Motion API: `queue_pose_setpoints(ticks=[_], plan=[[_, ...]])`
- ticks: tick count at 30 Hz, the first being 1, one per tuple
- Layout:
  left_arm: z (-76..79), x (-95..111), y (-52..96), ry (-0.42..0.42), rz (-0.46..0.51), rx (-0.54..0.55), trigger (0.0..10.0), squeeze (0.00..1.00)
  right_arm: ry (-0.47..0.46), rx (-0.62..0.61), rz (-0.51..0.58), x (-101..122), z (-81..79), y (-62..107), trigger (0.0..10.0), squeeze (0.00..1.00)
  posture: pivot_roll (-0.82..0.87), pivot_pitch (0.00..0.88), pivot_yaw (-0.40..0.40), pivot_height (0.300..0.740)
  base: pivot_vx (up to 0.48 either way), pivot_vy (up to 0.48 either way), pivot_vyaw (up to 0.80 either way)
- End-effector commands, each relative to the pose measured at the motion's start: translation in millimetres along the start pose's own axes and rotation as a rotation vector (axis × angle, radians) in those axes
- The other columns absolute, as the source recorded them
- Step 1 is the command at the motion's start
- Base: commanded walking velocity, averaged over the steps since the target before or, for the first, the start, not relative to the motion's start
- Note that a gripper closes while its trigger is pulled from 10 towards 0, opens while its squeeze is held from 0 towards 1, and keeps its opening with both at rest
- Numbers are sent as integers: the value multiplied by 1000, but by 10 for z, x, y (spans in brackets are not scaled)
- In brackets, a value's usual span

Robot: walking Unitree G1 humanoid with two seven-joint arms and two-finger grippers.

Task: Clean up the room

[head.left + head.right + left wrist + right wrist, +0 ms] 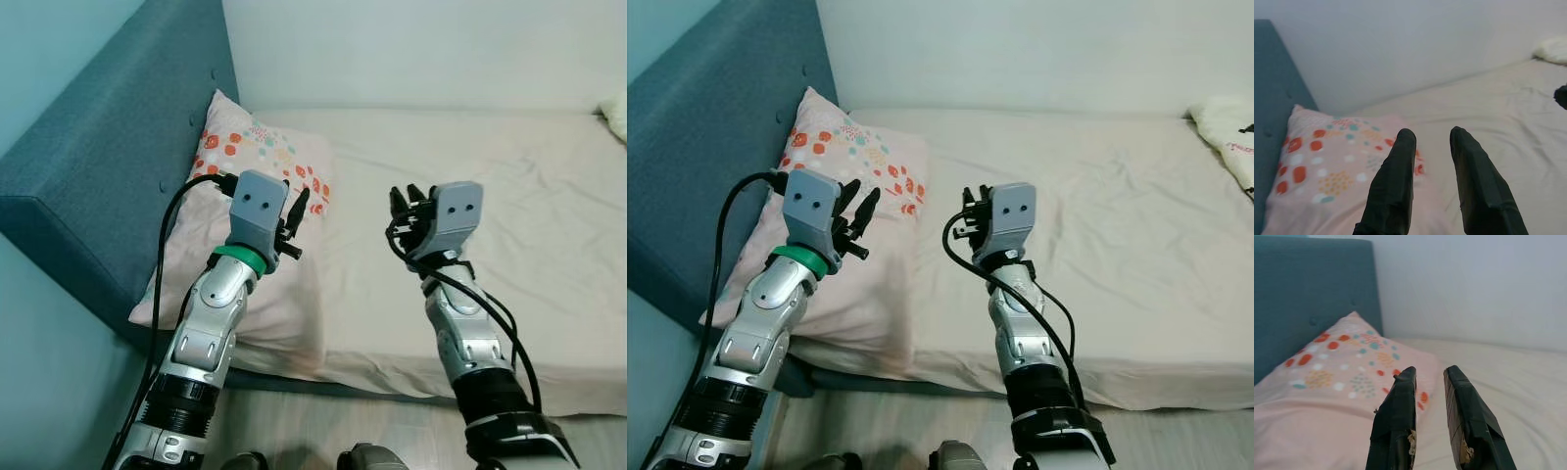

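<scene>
Pillow point(250, 245) lies against headboard point(108, 166); both end effectors point(294, 211) point(407, 201) released, hovering above sheet point(490, 176).

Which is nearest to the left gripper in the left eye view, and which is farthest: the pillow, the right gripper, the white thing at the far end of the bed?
From the left gripper:
1. Pillow, directly under and behind it, at the blue headboard.
2. Right gripper, beside it, over the sheet.
3. White thing, at the bed's far right edge.
</scene>
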State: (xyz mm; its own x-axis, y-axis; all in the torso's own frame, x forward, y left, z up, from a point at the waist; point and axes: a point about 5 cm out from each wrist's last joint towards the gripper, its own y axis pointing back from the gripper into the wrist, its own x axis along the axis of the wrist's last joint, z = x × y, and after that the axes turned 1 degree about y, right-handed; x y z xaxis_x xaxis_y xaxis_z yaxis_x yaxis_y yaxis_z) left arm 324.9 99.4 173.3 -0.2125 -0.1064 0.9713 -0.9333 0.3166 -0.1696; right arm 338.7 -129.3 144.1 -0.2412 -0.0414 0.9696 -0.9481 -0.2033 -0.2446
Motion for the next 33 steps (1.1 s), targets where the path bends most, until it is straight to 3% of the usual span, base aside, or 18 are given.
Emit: queue_pose_setpoints(ticks=[1, 10, 33], plan=[[-36, -73, 16, -8, -37, 19, 10000, 0, -4, 7, -22, -43, -14, 28, 10000, 0, -43, 22, 54, 737, 0, 0, 0], [-157, -263, 107, -23, -112, 90, 10000, 0, 41, -28, -43, -88, 39, 41, 10000, 0, -42, 25, 53, 703, 0, 0, 0], [-63, -161, 100, 39, -71, 33, 10000, 0, 19, -52, -17, -44, 75, 53, 10000, 0, -43, 32, 55, 689, 0, 0, 0]])
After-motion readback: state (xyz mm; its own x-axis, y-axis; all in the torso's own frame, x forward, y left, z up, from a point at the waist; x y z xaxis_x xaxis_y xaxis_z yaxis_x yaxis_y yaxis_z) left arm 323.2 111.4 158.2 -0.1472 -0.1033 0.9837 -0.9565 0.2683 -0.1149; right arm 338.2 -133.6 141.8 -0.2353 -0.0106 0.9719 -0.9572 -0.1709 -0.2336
